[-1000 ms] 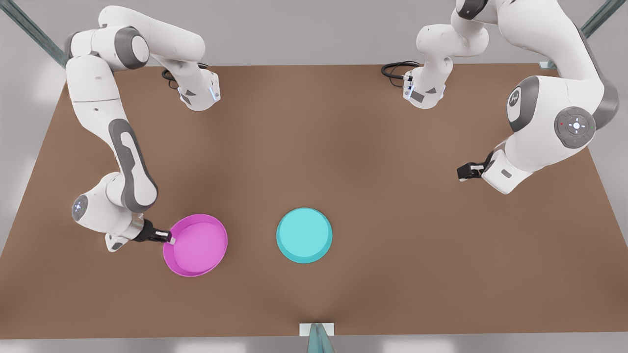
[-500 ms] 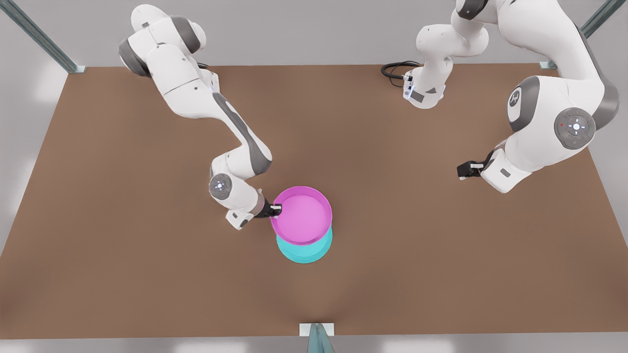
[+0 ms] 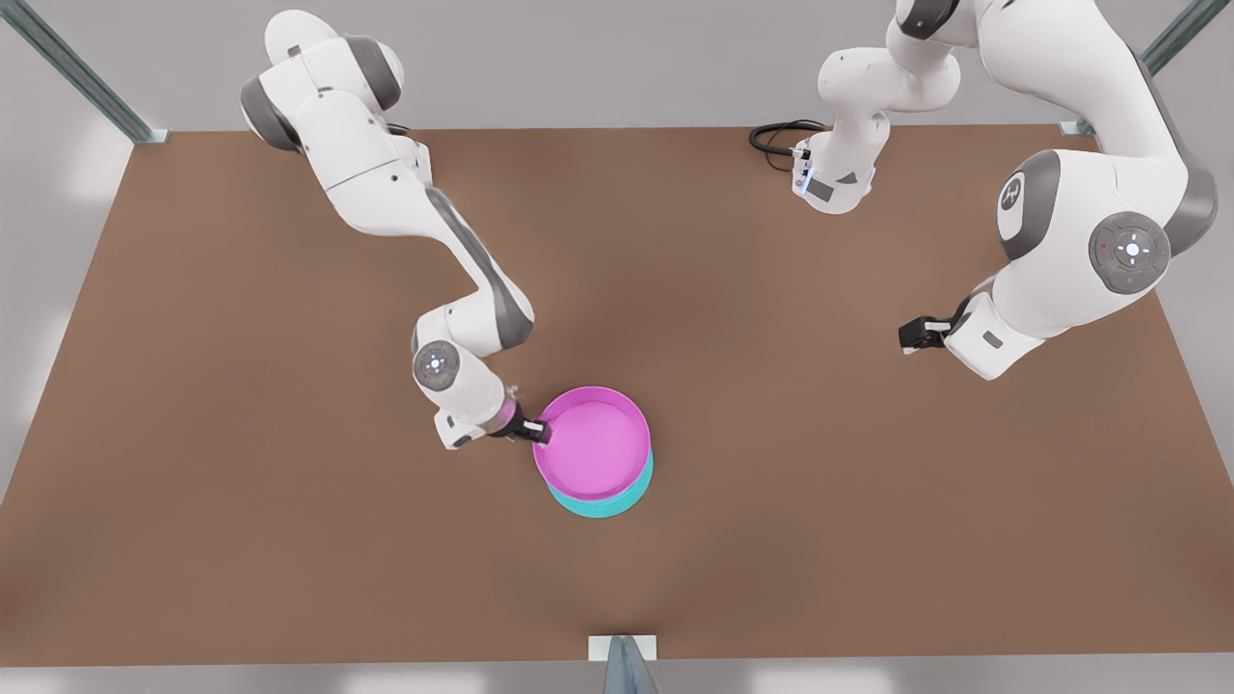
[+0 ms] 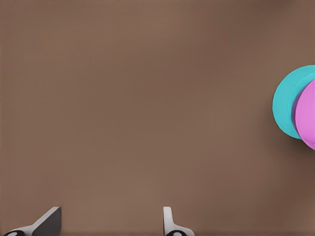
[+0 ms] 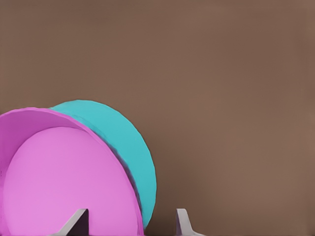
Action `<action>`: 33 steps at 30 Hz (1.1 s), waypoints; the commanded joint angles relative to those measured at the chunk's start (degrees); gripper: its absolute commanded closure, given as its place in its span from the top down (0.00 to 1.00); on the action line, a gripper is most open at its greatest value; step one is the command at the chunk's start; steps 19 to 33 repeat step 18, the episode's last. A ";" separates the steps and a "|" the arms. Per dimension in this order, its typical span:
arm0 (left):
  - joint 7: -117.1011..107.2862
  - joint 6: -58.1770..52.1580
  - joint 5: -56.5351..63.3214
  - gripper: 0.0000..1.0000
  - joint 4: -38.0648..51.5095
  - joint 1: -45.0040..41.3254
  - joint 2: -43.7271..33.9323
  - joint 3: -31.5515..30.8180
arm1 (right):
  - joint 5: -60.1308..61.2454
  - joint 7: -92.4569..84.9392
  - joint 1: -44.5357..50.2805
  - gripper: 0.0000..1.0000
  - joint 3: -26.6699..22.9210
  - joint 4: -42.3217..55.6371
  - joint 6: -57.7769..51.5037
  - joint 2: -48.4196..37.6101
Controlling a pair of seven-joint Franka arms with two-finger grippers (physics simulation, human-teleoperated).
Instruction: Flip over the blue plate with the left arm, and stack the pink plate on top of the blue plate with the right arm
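Note:
The pink plate (image 3: 593,443) sits right side up over the blue plate (image 3: 603,506), which shows as a cyan crescent below it. My right gripper (image 3: 542,432), on the arm at the front view's left, is at the pink plate's rim. In the right wrist view its fingers (image 5: 78,222) stand apart, one inside the pink plate (image 5: 64,187) and one outside it, with the blue plate (image 5: 125,142) behind. My left gripper (image 3: 906,337) waits open above the table at the front view's right. The left wrist view shows this gripper (image 4: 112,216) with both plates (image 4: 285,108) far off.
The brown table (image 3: 868,501) spreads wide on all sides of the stack. Both arm bases stand at its far edge, with a black cable (image 3: 771,140) beside one. A metal post (image 3: 622,665) stands at the middle of the near edge.
The right arm carried the pink plate from the front view's left over to the blue plate, then lowered it onto it. The left arm has stayed still.

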 commanded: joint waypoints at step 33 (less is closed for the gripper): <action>1.62 -0.33 -0.13 1.00 0.03 0.44 0.64 0.08 | -21.38 -44.74 -30.64 1.00 -0.90 16.43 -63.73 -30.88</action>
